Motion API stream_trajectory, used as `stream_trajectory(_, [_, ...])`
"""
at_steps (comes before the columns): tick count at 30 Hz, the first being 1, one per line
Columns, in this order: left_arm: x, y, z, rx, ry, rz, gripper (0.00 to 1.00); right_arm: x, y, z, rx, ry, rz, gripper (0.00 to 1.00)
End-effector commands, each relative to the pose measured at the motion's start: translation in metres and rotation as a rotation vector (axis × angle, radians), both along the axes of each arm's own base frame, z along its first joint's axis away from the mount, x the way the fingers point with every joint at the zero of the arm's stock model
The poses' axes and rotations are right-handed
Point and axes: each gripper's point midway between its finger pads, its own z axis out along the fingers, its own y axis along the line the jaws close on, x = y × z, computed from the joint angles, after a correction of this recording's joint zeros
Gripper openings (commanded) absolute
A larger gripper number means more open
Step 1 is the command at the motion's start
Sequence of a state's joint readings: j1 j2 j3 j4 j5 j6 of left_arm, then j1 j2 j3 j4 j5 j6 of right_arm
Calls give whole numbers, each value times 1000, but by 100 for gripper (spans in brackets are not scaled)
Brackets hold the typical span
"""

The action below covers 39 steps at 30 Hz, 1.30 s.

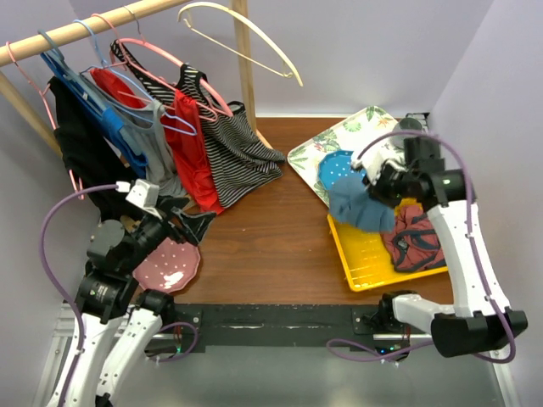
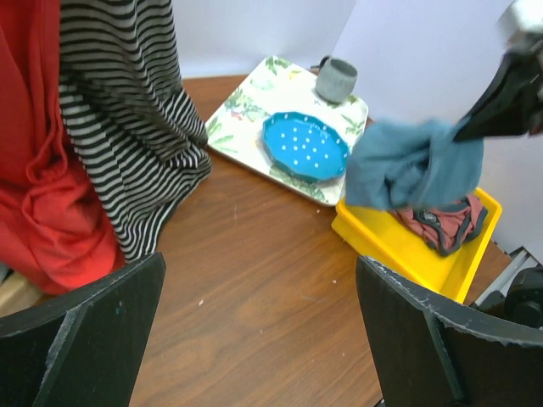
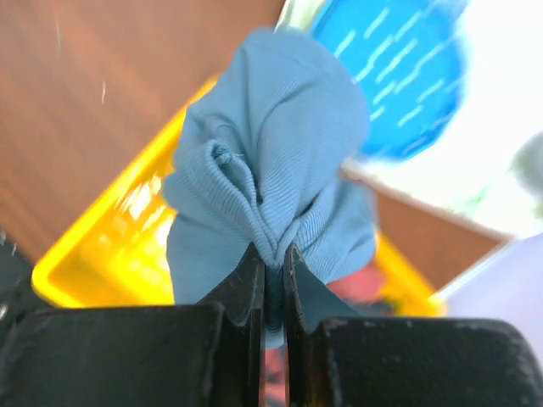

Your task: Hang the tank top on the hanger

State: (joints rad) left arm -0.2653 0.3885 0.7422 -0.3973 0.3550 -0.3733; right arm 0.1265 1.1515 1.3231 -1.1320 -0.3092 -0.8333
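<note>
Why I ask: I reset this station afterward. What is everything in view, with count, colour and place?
tank top: one, teal-blue, bunched in the right tool above the yellow tray
hanger: one, cream, on the wooden rail
yellow tray: one, yellow, near right
garment: one, dark red, in the yellow tray
floral tray: one, white and green, back right
blue plate: one, dotted blue, on the floral tray
cup: one, grey, floral tray's far corner
pink plate: one, pink, near left
hung tops: several, striped, red, grey, blue, black, rail's left part
left tool: one, black, open, near left
right tool: one, black, shut on the tank top
</note>
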Motion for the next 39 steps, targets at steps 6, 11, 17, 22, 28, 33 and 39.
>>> stream_trajectory(6, [7,0,34,-2,-59,13,100,-1,95,154,395,-212,305,0])
stream_trajectory(11, [11,2,35,-23,-50,33,100,-16,177,116,417,-78,515,0])
stream_trajectory(17, [8,4,16,-22,0,44,100,-34,213,6,242,26,653,31])
stream_trajectory(22, [9,-1,-18,-12,94,22,100,-68,194,-68,93,158,774,54])
stream_trajectory(28, [19,-20,-64,-64,268,-36,100,-38,194,-79,81,102,584,65])
stream_trajectory(33, [21,-37,-118,-101,466,-99,94,-4,230,-89,229,136,337,69])
stream_trajectory(39, [6,-58,-180,-54,639,-87,91,17,259,-121,266,291,119,68])
